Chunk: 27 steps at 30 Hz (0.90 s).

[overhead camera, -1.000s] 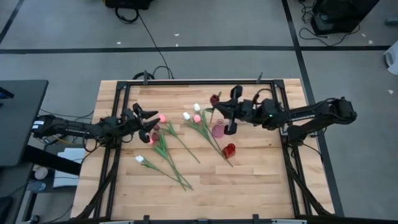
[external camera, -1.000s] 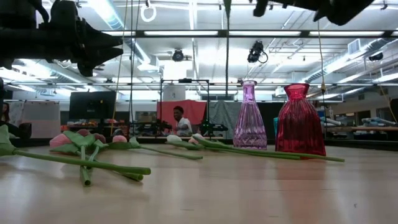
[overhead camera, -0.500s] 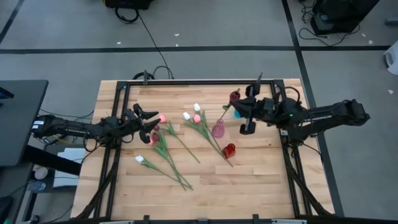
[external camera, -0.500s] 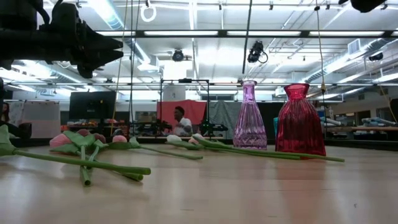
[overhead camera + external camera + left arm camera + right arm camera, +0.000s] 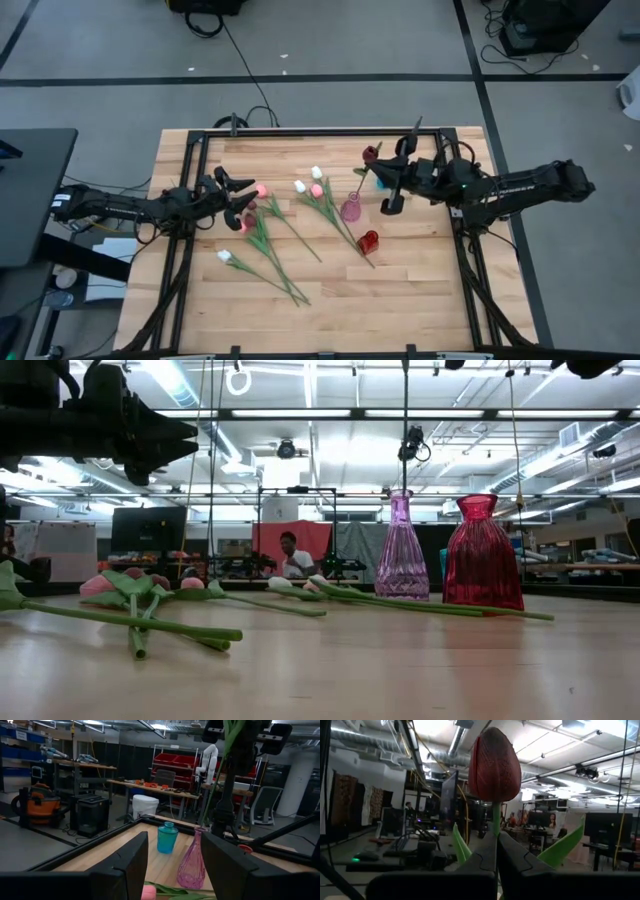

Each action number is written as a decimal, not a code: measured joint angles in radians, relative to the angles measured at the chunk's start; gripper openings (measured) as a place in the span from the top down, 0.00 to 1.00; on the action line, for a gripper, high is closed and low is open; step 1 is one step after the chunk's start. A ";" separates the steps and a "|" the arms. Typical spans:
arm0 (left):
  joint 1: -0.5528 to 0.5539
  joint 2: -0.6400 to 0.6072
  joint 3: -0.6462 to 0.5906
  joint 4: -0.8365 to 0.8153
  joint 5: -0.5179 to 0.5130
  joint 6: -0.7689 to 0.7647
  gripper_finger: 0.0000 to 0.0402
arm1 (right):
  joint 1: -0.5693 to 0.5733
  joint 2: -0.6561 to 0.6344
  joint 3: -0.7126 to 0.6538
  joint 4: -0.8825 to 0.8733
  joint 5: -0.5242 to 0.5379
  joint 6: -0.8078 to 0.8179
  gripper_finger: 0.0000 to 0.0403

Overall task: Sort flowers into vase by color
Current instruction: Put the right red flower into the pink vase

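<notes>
My right gripper [image 5: 378, 172] is raised over the table's right half, shut on a dark maroon tulip [image 5: 494, 765]. The tulip's stem [image 5: 405, 420] hangs straight down over the purple vase [image 5: 402, 550]. Whether its lower end is inside the mouth [image 5: 200, 829], I cannot tell. My left gripper [image 5: 245, 198] hovers open above pink tulips [image 5: 261, 189] at the left. Pink and white tulips [image 5: 299, 186] lie flat on the table. A red vase [image 5: 368, 241] and a teal vase [image 5: 167, 837] stand near the purple one. My right gripper pinches the maroon tulip's stem [image 5: 496, 826] between its two fingers, just below the head. The fingers come about level from the table's right side and lie across the stem. The tulip is lifted off the table and upright, head above the fingers, stem and leaves hanging below.
A white tulip [image 5: 225, 256] and long green stems [image 5: 275, 265] lie toward the near left. The three vases stand close together at centre right. The black frame rails [image 5: 300, 132] edge the table. A person [image 5: 290, 555] sits far behind the table.
My right gripper has carried the maroon tulip up and toward the table's right, then a little back left. The hanging stem has swung from left of the purple vase to directly above it.
</notes>
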 joint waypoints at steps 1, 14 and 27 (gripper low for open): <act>0.000 0.000 0.000 0.000 0.000 0.000 0.53 | 0.000 0.007 0.000 -0.010 0.000 0.014 0.97; 0.000 0.000 0.000 -0.003 0.000 0.000 0.53 | -0.029 0.054 0.001 -0.335 0.063 0.240 0.66; 0.000 0.000 0.000 -0.003 0.000 -0.001 0.53 | 0.041 -0.002 0.253 -0.878 0.233 0.374 0.57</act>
